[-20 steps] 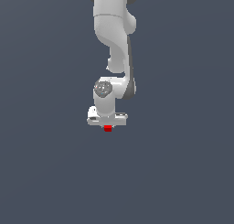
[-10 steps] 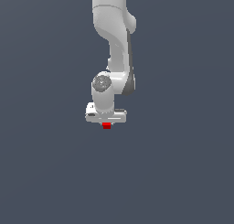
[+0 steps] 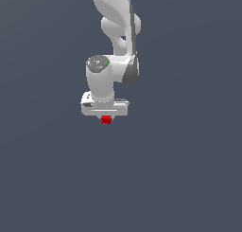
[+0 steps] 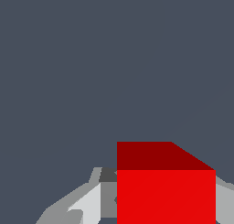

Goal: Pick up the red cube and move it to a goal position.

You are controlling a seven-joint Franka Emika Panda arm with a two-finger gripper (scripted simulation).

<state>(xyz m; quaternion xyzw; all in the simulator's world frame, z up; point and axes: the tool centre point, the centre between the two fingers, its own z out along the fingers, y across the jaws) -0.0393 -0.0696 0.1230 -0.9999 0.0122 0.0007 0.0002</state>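
Red cube [image 3: 106, 119] sits clamped between my fingers [image 4: 87, 205], tucked just under my white gripper [image 3: 106, 118] body. Held there, I judge, so it rides along with me toward the goal. Above the gripper rises the arm [image 3: 118, 32]; grey ground all around, no goal marker visible.

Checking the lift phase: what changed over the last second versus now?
The gripper rose in the exterior view, carrying the red cube up with it, and the arm folded upward. Little sideways drift. Unchanged: the cube stays clamped between the fingers, peeking out below the white hand; no release. The plain grey background shows nothing else.
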